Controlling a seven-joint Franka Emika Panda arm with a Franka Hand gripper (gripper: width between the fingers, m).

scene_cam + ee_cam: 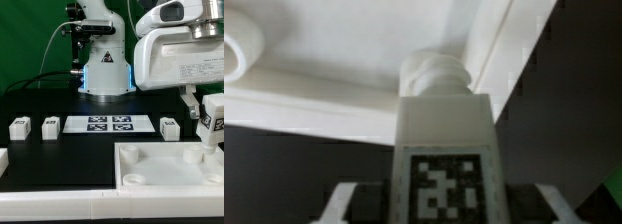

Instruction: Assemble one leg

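My gripper (207, 100) is shut on a leg (212, 122), a small white block with a marker tag on its face. I hold it upright over the far right corner of the large white slab (160, 170), peg end down. In the wrist view the leg (445, 135) runs away from my gripper (445, 205). One finger (345, 200) shows on each side of it. Its ribbed peg (432, 72) points at the slab's corner (331, 110), close to the raised rim. Whether the peg touches the slab is unclear.
Three more legs stand on the black table: two at the exterior view's left (18, 127) (49, 124), one right of the marker board (169, 127). The marker board (110, 124) lies mid-table. The robot base (105, 70) stands behind. A white part (3, 157) shows at the left edge.
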